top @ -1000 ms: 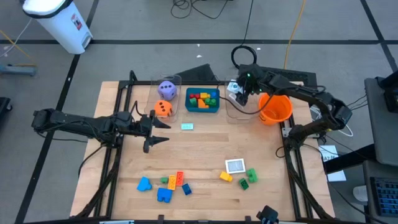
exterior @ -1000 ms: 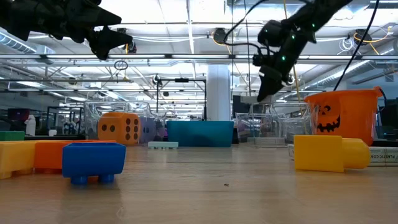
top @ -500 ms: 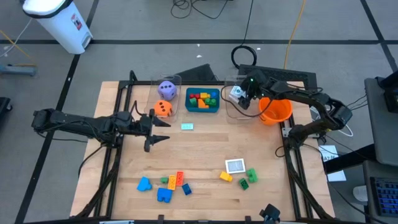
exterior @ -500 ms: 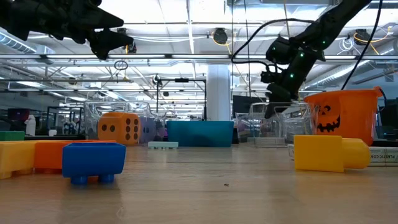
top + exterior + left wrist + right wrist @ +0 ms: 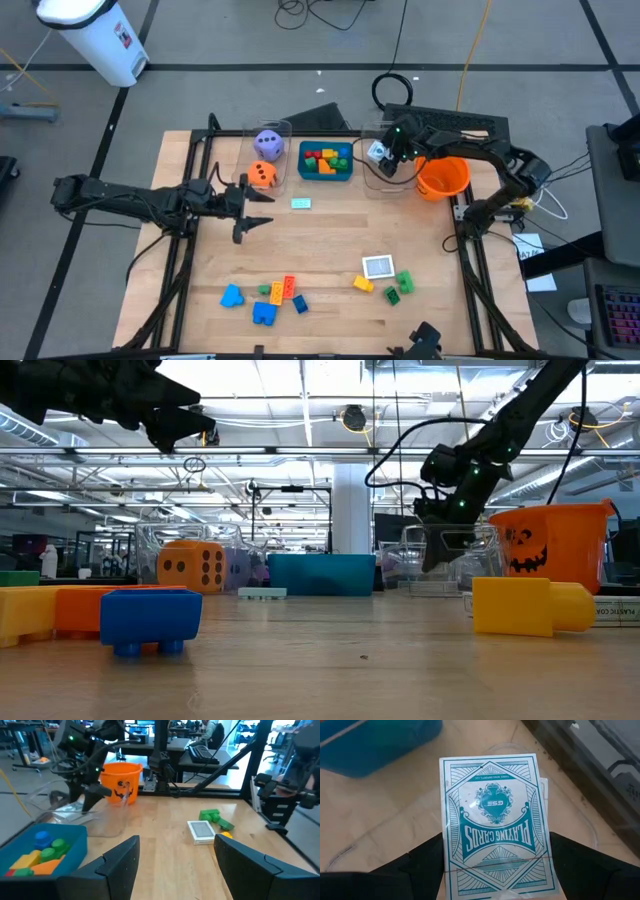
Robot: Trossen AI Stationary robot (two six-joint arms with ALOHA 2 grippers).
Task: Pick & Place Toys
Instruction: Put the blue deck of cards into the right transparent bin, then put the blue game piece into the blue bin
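— What do we read on the box in the right gripper (image 5: 495, 885)?
— "PLAYING CARDS", teal print; its fingers are clamped on that card box (image 5: 495, 820) over a clear bin (image 5: 378, 160).
— And the left gripper (image 5: 262, 208)?
— Spread apart over bare wood. We see bricks (image 5: 327, 159), probably plastic, in the teal tray (image 5: 326, 175)

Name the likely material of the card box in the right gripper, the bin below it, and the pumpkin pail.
Card box: probably printed cardboard under glossy wrap, given its glare.
Bin: clear plastic; the table shows through.
Pumpkin pail: smooth orange, likely moulded plastic.
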